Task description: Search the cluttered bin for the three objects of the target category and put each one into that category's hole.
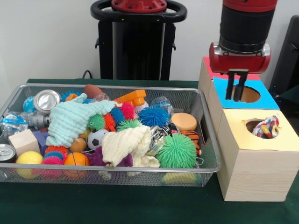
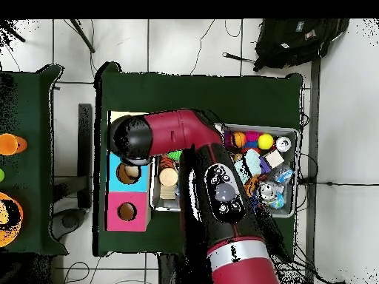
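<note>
Room: pale wall behind the robot in the front view; light tiled floor with cables and a black bag in the overhead view
Surface: table under a dark green cloth; a second green-covered table stands apart at the overhead view's left edge
Arm: red and black arm crosses above the basket and reaches over the boxes
Bin: silver wire mesh basket on the cloth, just beside the boxes; packed with spiky balls, cans, a mint-green cloth and a cream cloth
Boxes: three pale wooden boxes in a row; yellow top nearest the camera in the front view, blue top behind it, red top farthest
Gripper: gripper hangs over the blue-topped box's hole; two dark fingers parted, nothing between them
Rope toy: one multicoloured rope toy bunched in the yellow top's round hole, its strands standing above the rim
</note>
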{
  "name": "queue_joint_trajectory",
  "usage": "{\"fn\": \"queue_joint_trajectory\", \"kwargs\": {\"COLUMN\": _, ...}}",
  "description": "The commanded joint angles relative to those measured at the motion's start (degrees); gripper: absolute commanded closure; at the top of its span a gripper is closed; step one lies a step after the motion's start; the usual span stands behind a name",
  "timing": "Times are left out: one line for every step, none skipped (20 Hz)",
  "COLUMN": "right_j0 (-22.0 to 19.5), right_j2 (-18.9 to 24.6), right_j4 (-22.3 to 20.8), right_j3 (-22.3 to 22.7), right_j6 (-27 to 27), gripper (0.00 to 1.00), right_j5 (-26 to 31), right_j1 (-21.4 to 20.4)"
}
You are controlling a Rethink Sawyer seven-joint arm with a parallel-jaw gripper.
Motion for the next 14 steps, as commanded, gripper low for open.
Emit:
{"fn": "queue_joint_trajectory", "kwargs": {"right_j0": 1.41, "right_j2": 0.39, "right_j4": 2.48, "right_j3": -1.29, "right_j6": 4.38, "gripper": 1.0, "right_j5": 6.03, "right_j1": 2.09}}
{"fn": "queue_joint_trajectory", "kwargs": {"right_j0": 1.6, "right_j2": 0.37, "right_j4": 2.69, "right_j3": -1.53, "right_j6": 4.51, "gripper": 1.0, "right_j5": 6.21, "right_j1": 2.13}}
{"fn": "queue_joint_trajectory", "kwargs": {"right_j0": 1.96, "right_j2": 0.29, "right_j4": 3.04, "right_j3": -2.16, "right_j6": 4.98, "gripper": 1.0, "right_j5": 6.66, "right_j1": 2.35}}
{"fn": "queue_joint_trajectory", "kwargs": {"right_j0": 2.2, "right_j2": 0.19, "right_j4": 3.24, "right_j3": -2.39, "right_j6": 5.17, "gripper": 1.0, "right_j5": 6.8, "right_j1": 2.4}}
{"fn": "queue_joint_trajectory", "kwargs": {"right_j0": 2.61, "right_j2": 0.06, "right_j4": 3.61, "right_j3": -2.75, "right_j6": 5.63, "gripper": 1.0, "right_j5": 7.1, "right_j1": 2.42}}
{"fn": "queue_joint_trajectory", "kwargs": {"right_j0": 2.93, "right_j2": -0.12, "right_j4": 3.77, "right_j3": -3.15, "right_j6": 5.88, "gripper": 1.0, "right_j5": 7.31, "right_j1": 2.44}}
{"fn": "queue_joint_trajectory", "kwargs": {"right_j0": 3.35, "right_j2": -0.32, "right_j4": 3.87, "right_j3": -4.38, "right_j6": 6.11, "gripper": 1.0, "right_j5": 7.96, "right_j1": 2.85}}
{"fn": "queue_joint_trajectory", "kwargs": {"right_j0": 3.53, "right_j2": -0.38, "right_j4": 4.1, "right_j3": -4.85, "right_j6": 6.22, "gripper": 1.0, "right_j5": 8.11, "right_j1": 3.14}}
{"fn": "queue_joint_trajectory", "kwargs": {"right_j0": 3.76, "right_j2": -0.47, "right_j4": 4.36, "right_j3": -5.58, "right_j6": 6.45, "gripper": 1.0, "right_j5": 8.16, "right_j1": 3.64}}
{"fn": "queue_joint_trajectory", "kwargs": {"right_j0": 3.91, "right_j2": -0.56, "right_j4": 4.61, "right_j3": -5.91, "right_j6": 6.54, "gripper": 1.0, "right_j5": 8.14, "right_j1": 3.82}}
{"fn": "queue_joint_trajectory", "kwargs": {"right_j0": 4.17, "right_j2": -0.71, "right_j4": 4.94, "right_j3": -6.61, "right_j6": 6.87, "gripper": 1.0, "right_j5": 8.53, "right_j1": 3.94}}
{"fn": "queue_joint_trajectory", "kwargs": {"right_j0": 4.21, "right_j2": -0.72, "right_j4": 5.11, "right_j3": -7.15, "right_j6": 6.65, "gripper": 1.0, "right_j5": 8.85, "right_j1": 4.12}}
{"fn": "queue_joint_trajectory", "kwargs": {"right_j0": 4.31, "right_j2": -0.66, "right_j4": 5.45, "right_j3": -8.38, "right_j6": 6.59, "gripper": 1.0, "right_j5": 9.72, "right_j1": 4.46}}
{"fn": "queue_joint_trajectory", "kwargs": {"right_j0": 4.34, "right_j2": -0.72, "right_j4": 5.55, "right_j3": -8.94, "right_j6": 6.37, "gripper": 1.0, "right_j5": 10.04, "right_j1": 4.66}}
